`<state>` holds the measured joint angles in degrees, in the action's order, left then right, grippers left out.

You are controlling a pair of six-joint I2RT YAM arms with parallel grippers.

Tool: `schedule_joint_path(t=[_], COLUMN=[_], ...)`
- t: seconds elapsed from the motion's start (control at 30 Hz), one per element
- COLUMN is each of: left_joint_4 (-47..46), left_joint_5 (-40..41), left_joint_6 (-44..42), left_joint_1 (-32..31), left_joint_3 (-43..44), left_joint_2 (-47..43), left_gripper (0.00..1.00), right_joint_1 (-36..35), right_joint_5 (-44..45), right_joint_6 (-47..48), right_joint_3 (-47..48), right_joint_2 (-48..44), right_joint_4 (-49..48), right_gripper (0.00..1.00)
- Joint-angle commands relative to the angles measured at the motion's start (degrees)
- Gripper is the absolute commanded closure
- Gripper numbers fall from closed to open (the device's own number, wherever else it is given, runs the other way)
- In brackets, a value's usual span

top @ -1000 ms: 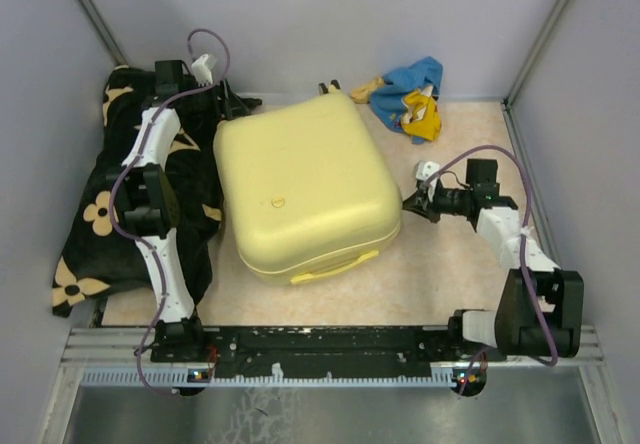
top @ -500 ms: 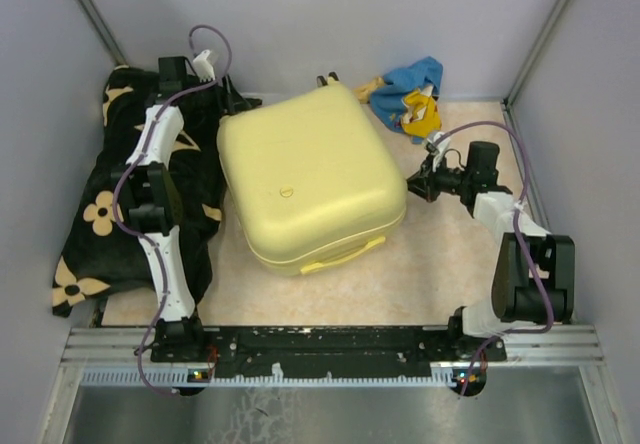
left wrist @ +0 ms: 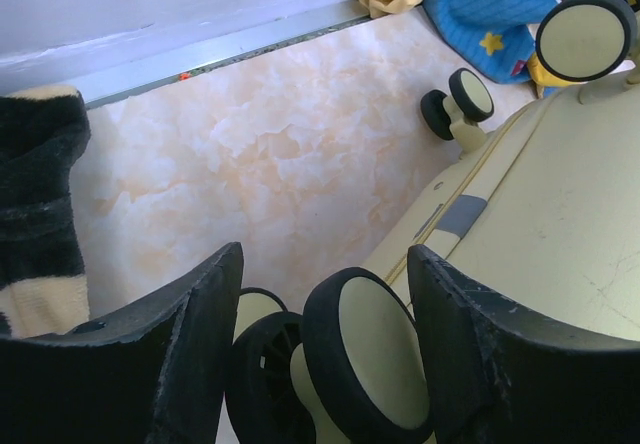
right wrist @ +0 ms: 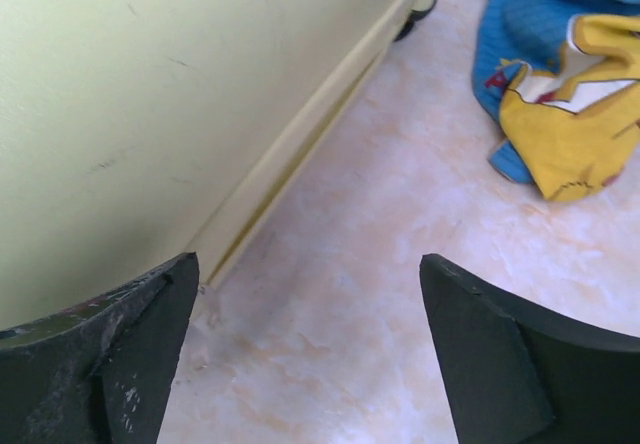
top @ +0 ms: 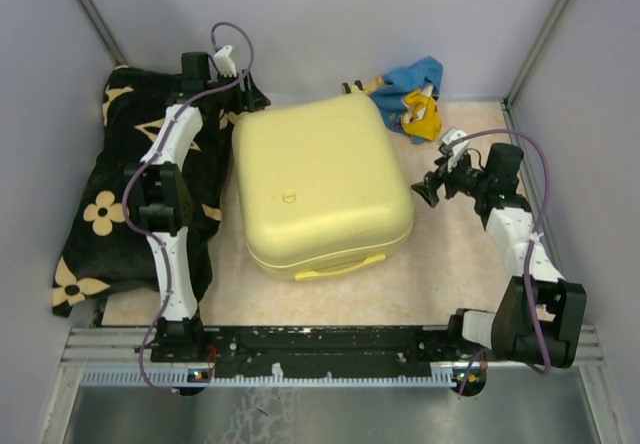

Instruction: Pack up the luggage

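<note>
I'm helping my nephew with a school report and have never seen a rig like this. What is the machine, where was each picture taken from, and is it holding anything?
These are two robot arms bolted at the near edge of a table. The top picture looks down from above and behind them; the other two come from wrist cameras, so the dark shapes below are that arm's own fingers. On the table lie a closed pale-yellow suitcase, a black flowered blanket on its left, and blue-and-yellow cloth behind. The left gripper appears clamped on a suitcase wheel. The right gripper is open beside the suitcase, holding nothing.
</note>
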<state>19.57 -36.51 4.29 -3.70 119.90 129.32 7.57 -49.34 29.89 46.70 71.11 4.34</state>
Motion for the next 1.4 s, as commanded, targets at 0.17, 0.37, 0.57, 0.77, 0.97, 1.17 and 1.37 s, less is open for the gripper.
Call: schedule_joint_path(t=[0.17, 0.37, 0.57, 0.77, 0.97, 1.17, 1.37], left_joint_4=[0.84, 2.79, 5.09, 14.47, 15.13, 11.46, 11.87], left_joint_5=[0.27, 1.42, -0.38, -8.43, -8.56, -9.13, -10.88], left_joint_6=[0.57, -3.33, -11.47, -31.84, -33.8, -30.04, -29.2], left_joint_1=[4.98, 11.2, 17.48, 17.0, 9.77, 4.01, 0.92], left_joint_3=[-1.06, -12.7, -25.37, -40.4, -48.71, -43.96, -35.51], left_joint_2=[-9.34, -22.04, -33.87, -45.3, -46.27, -37.95, -29.57], left_gripper=[0.0, 0.0, 0.0, 0.01, 0.13, 0.2, 0.23], right_joint_1=[1.13, 1.13, 1.14, 0.56, -2.46, -5.85, -10.14], right_joint_5=[7.31, 7.05, 4.36, 2.65, 1.49, 0.65, 1.06], right_joint_6=[-4.69, -3.15, -0.68, -1.89, 3.88, 8.13, 6.31], right_joint_3=[2.82, 12.16, 16.15, 21.34, 18.9, 12.14, 3.62], right_joint_2=[1.51, 10.5, 15.35, 21.11, 19.48, 12.57, 3.39], right_joint_4=[-2.57, 4.4, 5.62, 9.93, 15.06, 18.78, 17.71], right_gripper=[0.01, 0.01, 0.01, 0.01, 0.01, 0.01, 0.01])
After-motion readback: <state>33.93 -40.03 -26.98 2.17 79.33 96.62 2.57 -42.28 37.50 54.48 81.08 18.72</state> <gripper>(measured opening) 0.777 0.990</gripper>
